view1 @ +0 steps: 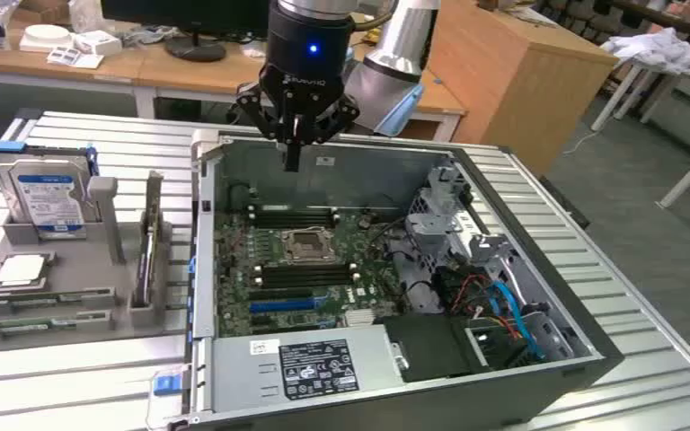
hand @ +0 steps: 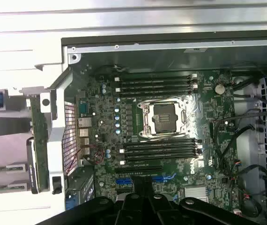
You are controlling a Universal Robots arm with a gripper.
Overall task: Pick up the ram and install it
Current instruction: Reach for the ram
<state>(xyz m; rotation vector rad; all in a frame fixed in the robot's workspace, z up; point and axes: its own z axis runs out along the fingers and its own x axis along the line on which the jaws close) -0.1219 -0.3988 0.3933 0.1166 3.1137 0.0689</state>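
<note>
Computer case lies open on its side, holding a green motherboard with a CPU socket at its middle. Black memory slots run in banks at twelve and six o'clock of that socket. A labelled power supply fills the case's six o'clock end, and blue and orange cables run at four o'clock.

At nine o'clock of the case a grey holder carries a blue-labelled hard drive standing upright, a processor lying flat, and two green ram sticks lying flat. A larger card stands on edge in the holder's slot nearest the case.

Both rest on a ribbed metal table. Wooden desks and a monitor stand sit behind.

The gripper hangs at the case's twelve o'clock edge, fingers pressed together with nothing between them, well apart from the ram.

From the wrist view the board is seen straight on, with a coin cell near one corner; the exterior view takes in the room.
</note>
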